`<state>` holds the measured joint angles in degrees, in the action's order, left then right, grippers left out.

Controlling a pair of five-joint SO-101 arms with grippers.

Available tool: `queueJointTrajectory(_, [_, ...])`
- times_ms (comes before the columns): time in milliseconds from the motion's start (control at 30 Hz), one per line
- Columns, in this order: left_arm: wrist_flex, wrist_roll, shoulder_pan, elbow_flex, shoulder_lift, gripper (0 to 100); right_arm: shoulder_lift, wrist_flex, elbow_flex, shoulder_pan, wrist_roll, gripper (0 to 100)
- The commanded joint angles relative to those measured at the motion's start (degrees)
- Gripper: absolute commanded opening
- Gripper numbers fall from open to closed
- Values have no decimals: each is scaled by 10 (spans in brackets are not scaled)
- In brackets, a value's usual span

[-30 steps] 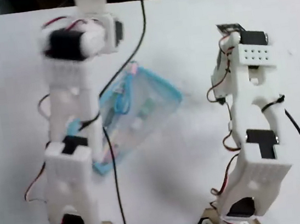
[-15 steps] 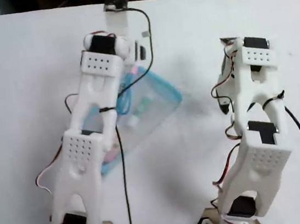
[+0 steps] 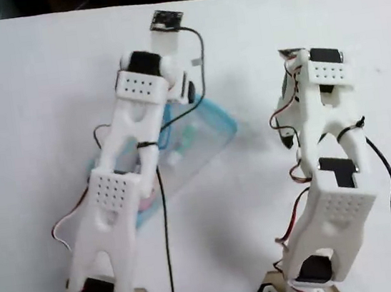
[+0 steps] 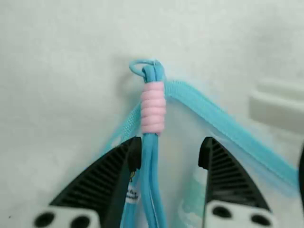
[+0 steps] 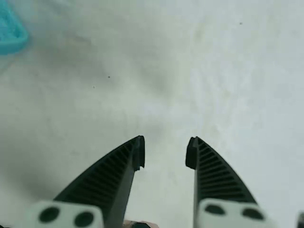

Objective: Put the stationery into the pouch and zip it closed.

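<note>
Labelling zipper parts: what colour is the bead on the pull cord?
Pink. The bead shows best in the left wrist view.

Pouch (image 3: 206,131) largely hidden beneath left arm (image 3: 116,199); contents (image 3: 188,137) too indistinct to identify; pull cord (image 4: 151,190) cut off at left wrist view's edge.

a white table (image 3: 17,104) runs back to a dark strip (image 3: 54,0) along its far edge.

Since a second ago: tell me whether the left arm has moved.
Yes. The left arm swung rightward and now lies across the pouch.
</note>
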<state>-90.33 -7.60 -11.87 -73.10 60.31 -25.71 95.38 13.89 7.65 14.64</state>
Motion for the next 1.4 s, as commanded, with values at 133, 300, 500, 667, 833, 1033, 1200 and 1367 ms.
queueJointTrajectory(133, [45,3,-1,-9,21,221,4,-1,17,-4,-1,156])
queueJointTrajectory(300, [46,11,-1,-9,25,105,4,-1,17,-4,-1,156])
queueJointTrajectory(500, [19,73,-6,-16,18,30,4,0,17,-3,-1,156])
queueJointTrajectory(667, [-33,50,-5,-90,18,24,4,0,20,-3,-1,156])
queueJointTrajectory(833, [-84,5,-6,-222,18,24,9,2,20,-3,-1,156])
queueJointTrajectory(1033, [-95,-10,-7,-200,-69,24,9,23,21,-5,-2,158])
queueJointTrajectory(1200, [-99,-7,-28,-199,-168,24,9,36,21,-4,-2,159])
queueJointTrajectory(1367, [-105,-7,-44,-199,-240,24,10,54,22,-3,-3,159])
